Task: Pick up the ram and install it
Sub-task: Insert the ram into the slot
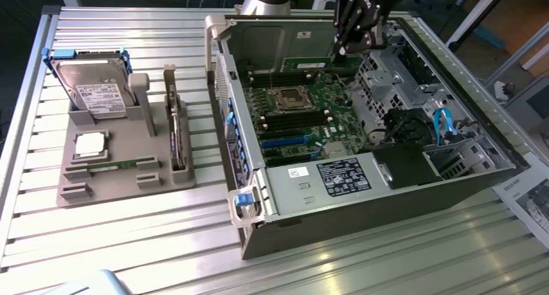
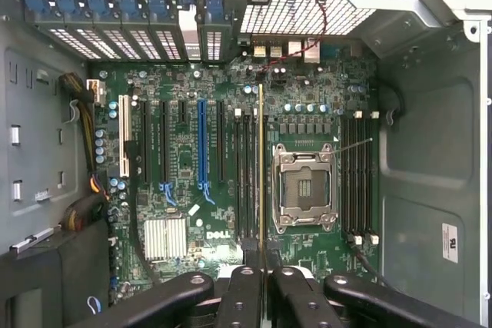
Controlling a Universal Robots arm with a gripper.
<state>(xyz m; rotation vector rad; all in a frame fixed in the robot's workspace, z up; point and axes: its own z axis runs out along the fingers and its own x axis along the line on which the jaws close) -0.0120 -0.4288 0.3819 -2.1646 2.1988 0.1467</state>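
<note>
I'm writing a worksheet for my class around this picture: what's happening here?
The robot arm's gripper is shut on the ram, a green memory stick, holding it edge-down over the motherboard inside the open computer case. The stick hangs above the memory slots beside the empty processor socket, not yet seated.

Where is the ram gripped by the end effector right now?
In the exterior view the ram is clamped in the end effector inside the open computer case, above the motherboard, close to the processor socket.
</note>
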